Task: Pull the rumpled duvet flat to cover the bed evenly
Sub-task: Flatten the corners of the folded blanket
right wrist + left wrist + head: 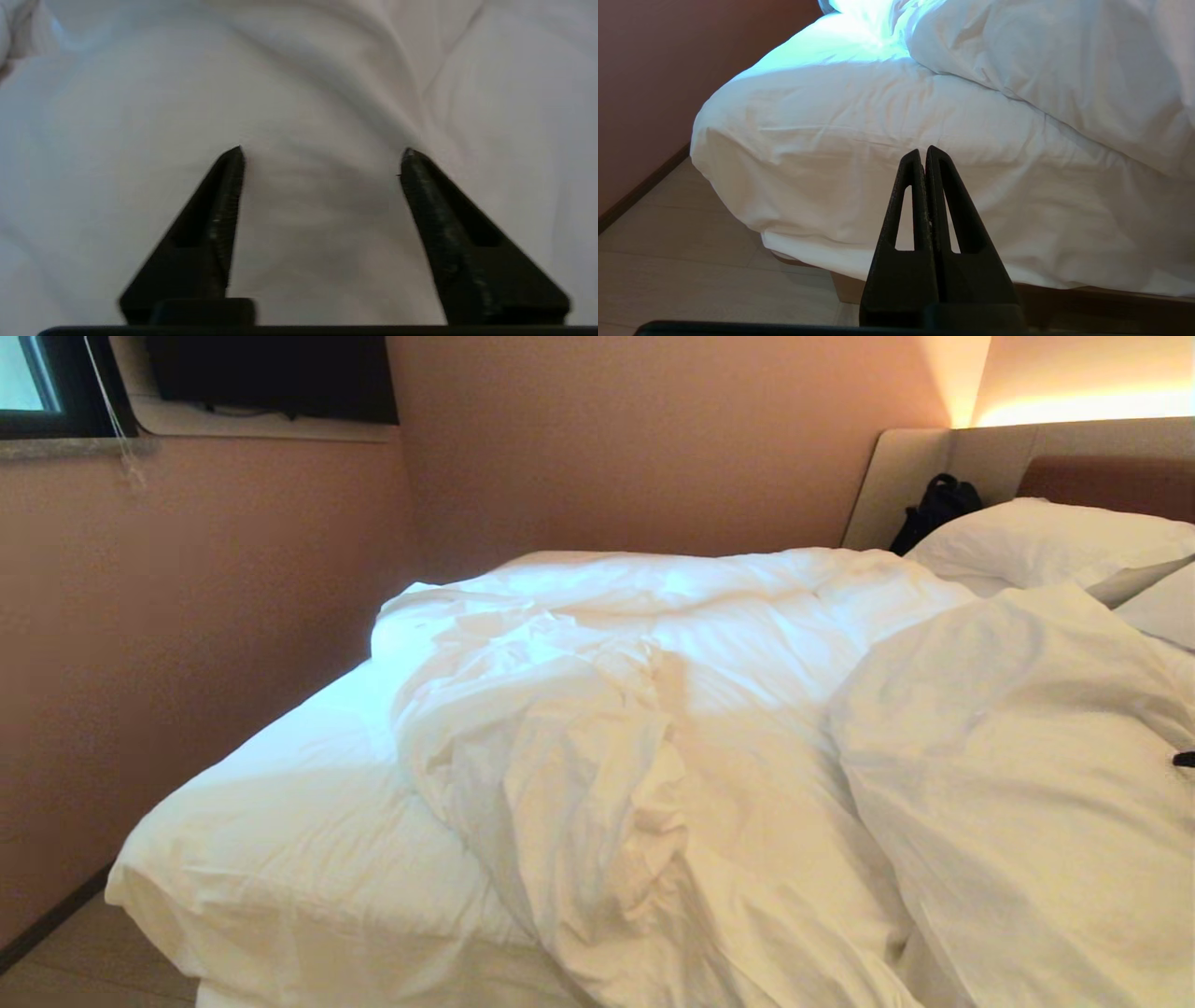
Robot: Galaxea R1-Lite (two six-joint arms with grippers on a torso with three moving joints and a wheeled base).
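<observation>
The white duvet (579, 737) lies rumpled on the bed (308, 803), bunched in a thick ridge down the middle. A big fold of it (1008, 756) is heaped at the right. The bed's left part shows only the fitted sheet. My right gripper (322, 151) hovers open close over the duvet's cloth (299, 93), with nothing between its fingers. Only a black sliver of that arm (1184, 758) shows at the head view's right edge. My left gripper (923, 151) is shut and empty, low by the mattress side (878, 121), below the duvet's edge (1055, 70).
Two white pillows (1046, 537) and a black bag (938, 504) lie at the beige headboard (1102, 476) at the far right. A pinkish wall (187, 616) runs close along the bed's far side. Pale floor (691, 261) and the brown bed base (1087, 308) are below.
</observation>
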